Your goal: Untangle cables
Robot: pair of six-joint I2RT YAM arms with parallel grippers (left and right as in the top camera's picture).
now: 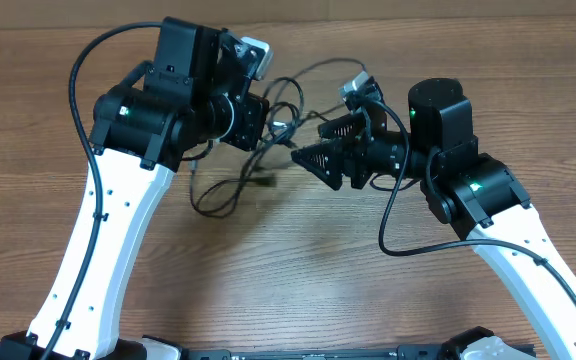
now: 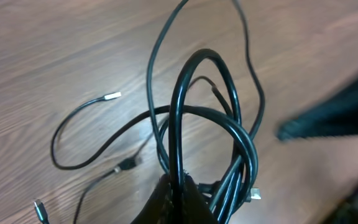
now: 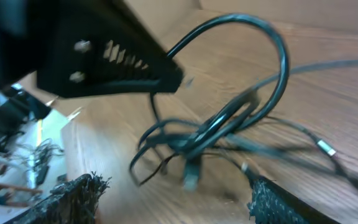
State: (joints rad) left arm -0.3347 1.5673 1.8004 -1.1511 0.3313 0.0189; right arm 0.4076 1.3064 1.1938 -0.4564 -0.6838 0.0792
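The cables (image 2: pixel 219 121) are thin black cords tangled in loops, lifted off the wooden table (image 1: pixel 298 260). My left gripper (image 2: pixel 180 186) is shut on one upright loop of them; in the overhead view the left gripper (image 1: pixel 268 122) sits at the tangle's left side. Loose ends hang above the table, one with a silver tip (image 2: pixel 112 96). My right gripper (image 1: pixel 308 142) stands open just right of the tangle, fingers pointing left. In the right wrist view the cables (image 3: pixel 229 124) hang ahead of the open right gripper (image 3: pixel 176 199), with nothing between its fingers (image 3: pixel 278 202).
A slack cable loop (image 1: pixel 218 195) hangs in the air below the left gripper. More strands run to the back (image 1: pixel 313 70). The left gripper's black finger (image 3: pixel 117 62) fills the upper left of the right wrist view.
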